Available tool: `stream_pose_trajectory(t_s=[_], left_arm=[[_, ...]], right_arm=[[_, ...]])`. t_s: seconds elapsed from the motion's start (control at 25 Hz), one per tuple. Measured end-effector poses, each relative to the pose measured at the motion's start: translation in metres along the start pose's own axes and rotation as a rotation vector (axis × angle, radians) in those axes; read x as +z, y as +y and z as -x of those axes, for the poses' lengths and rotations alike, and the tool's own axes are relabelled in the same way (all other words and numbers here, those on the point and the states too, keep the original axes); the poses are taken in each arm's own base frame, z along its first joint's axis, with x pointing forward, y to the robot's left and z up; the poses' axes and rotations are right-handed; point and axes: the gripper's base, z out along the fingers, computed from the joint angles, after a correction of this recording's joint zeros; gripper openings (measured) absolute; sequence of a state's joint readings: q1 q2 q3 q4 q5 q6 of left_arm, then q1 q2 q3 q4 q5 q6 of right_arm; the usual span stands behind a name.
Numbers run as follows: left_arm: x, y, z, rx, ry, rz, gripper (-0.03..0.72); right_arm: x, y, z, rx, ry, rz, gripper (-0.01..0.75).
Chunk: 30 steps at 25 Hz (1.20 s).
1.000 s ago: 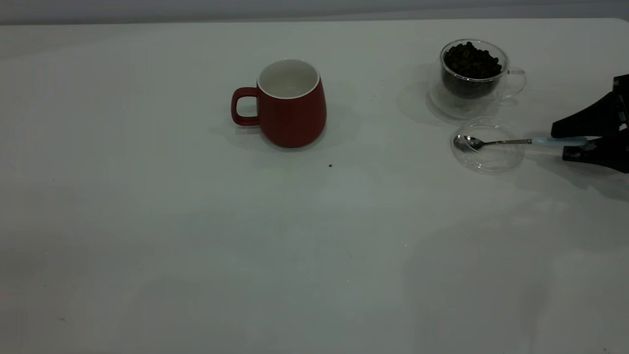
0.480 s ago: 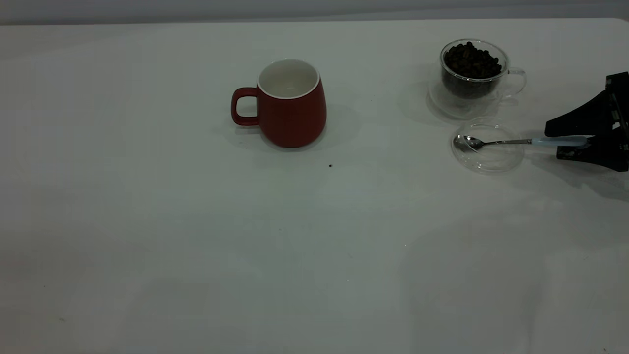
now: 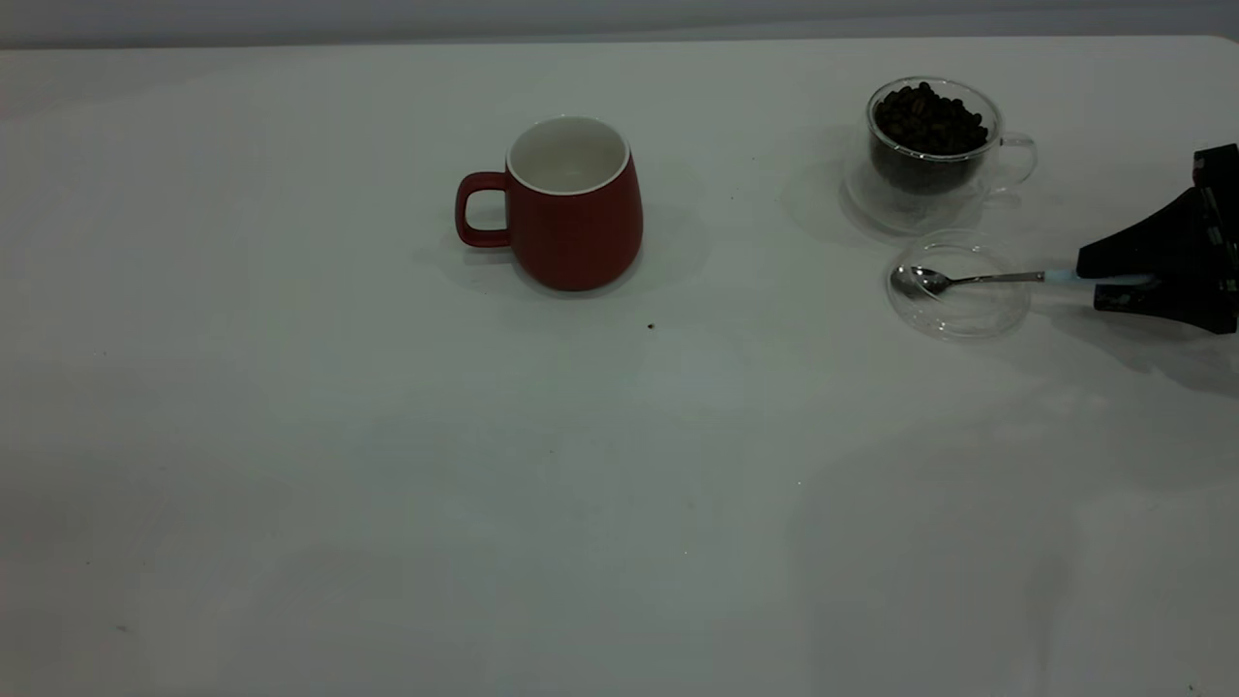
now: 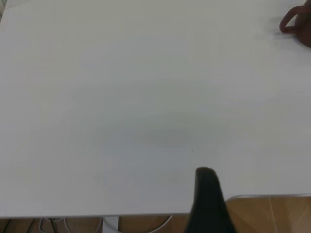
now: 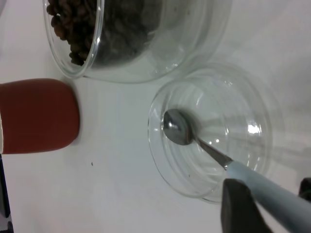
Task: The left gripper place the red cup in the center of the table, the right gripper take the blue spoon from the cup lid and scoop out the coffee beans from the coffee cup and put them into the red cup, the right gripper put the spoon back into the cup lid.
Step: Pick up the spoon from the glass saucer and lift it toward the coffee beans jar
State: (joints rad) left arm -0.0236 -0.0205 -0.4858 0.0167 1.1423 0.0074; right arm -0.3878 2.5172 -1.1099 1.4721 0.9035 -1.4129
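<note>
The red cup (image 3: 576,208) stands upright mid-table on the white table (image 3: 387,465), handle to the left; it also shows in the right wrist view (image 5: 39,116) and far off in the left wrist view (image 4: 297,26). The coffee cup (image 3: 929,145) with coffee beans (image 3: 929,118) stands at the back right. In front of it lies the cup lid (image 3: 960,284) with the blue spoon (image 3: 978,279), bowl in the lid (image 5: 214,131). My right gripper (image 3: 1113,279) is closing on the spoon's pale blue handle (image 5: 272,191), low over the table. My left gripper (image 4: 208,194) hangs over the table's edge, away from the cup.
A tiny dark speck (image 3: 650,326) lies in front of the red cup. The table's right edge is close behind my right gripper. The table's near edge and wooden floor (image 4: 272,213) show in the left wrist view.
My right gripper's fingers are closing in from either side onto the spoon handle. The spoon and lid have shifted very slightly. The red cup and coffee cup have not moved.
</note>
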Motion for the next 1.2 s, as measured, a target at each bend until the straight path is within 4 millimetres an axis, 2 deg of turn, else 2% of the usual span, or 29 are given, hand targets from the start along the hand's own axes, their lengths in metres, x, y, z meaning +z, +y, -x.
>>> stream_pose_trajectory(t_s=[0.32, 0.84, 1.2], left_arm=[[0.0, 0.0, 0.0, 0.0, 0.0, 0.0, 0.587], [0.0, 0.0, 0.0, 0.001, 0.0, 0.0, 0.587], [0.0, 0.0, 0.0, 0.001, 0.0, 0.0, 0.587]], right_arm=[[0.0, 0.004, 0.0, -0.003, 0.008, 0.046, 0.116], [-0.002, 0.007, -0.004, -0.029, 0.074, 0.055, 0.115], [-0.026, 0.031, 0.011, -0.151, 0.072, -0.015, 0.111]])
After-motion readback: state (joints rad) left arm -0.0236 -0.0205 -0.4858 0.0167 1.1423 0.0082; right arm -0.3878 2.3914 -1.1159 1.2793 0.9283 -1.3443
